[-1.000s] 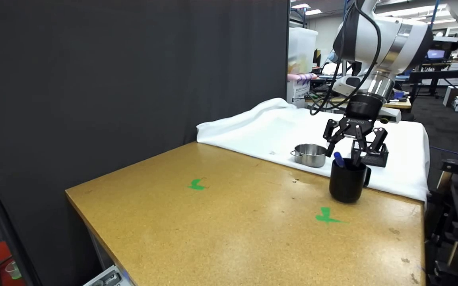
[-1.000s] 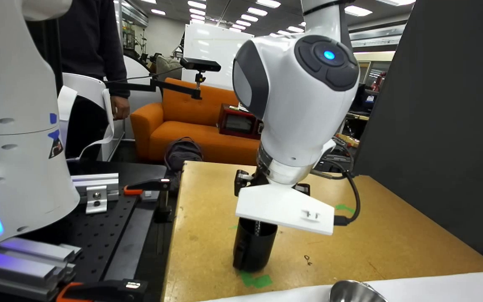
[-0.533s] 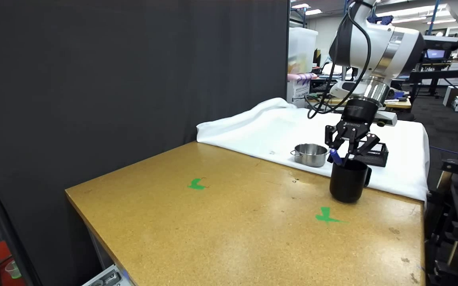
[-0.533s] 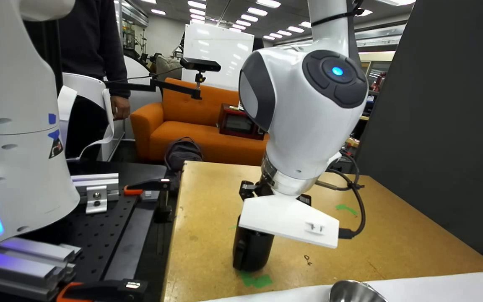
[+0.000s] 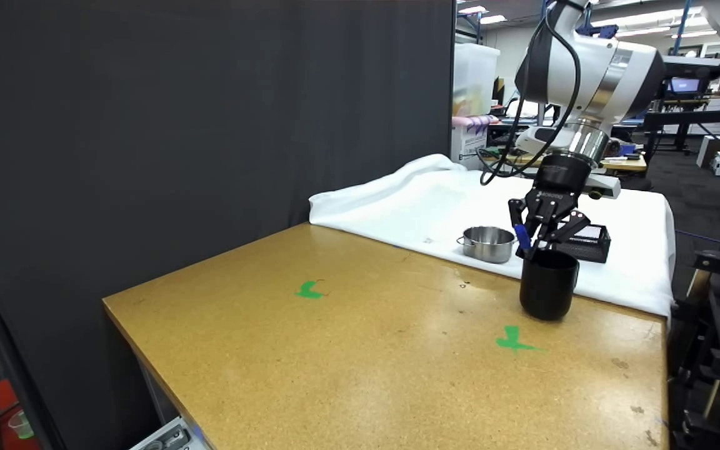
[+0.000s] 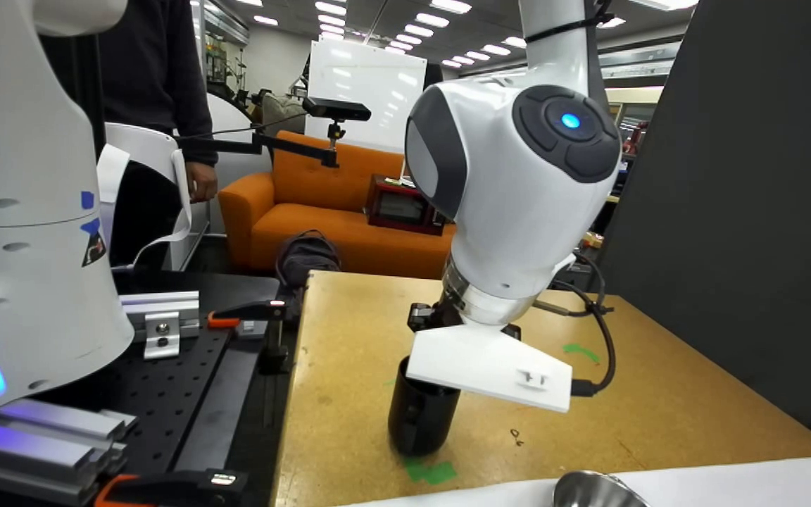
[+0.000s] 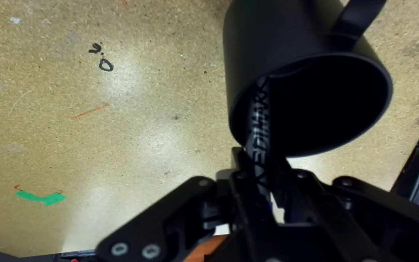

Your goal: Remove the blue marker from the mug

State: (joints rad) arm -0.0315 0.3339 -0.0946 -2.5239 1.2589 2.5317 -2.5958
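Observation:
The black mug (image 5: 549, 289) stands on the wooden table, also visible in an exterior view (image 6: 422, 421) partly behind the white plate on my wrist. Its opening faces me in the wrist view, the mug (image 7: 286, 40) filling the top right. My gripper (image 7: 260, 160) is shut on the blue marker (image 7: 258, 127), whose grey lettered barrel runs between the fingers and down inside the mug's rim. The marker's blue end (image 5: 522, 237) sticks up beside the gripper (image 5: 530, 251), leaning over the mug's edge. Its lower tip is hidden in the dark interior.
A shiny metal bowl (image 5: 487, 244) and a black box (image 5: 588, 244) sit on the white cloth (image 5: 422, 200) behind the mug. Green tape marks (image 5: 513, 338) lie on the table. A dark curtain (image 5: 210, 125) borders one side.
The arm came down, then rose very slightly, and the jaws closed on the marker. The marker's blue end moved up and away from the handle side. The mug shifted a little and its handle shows less.

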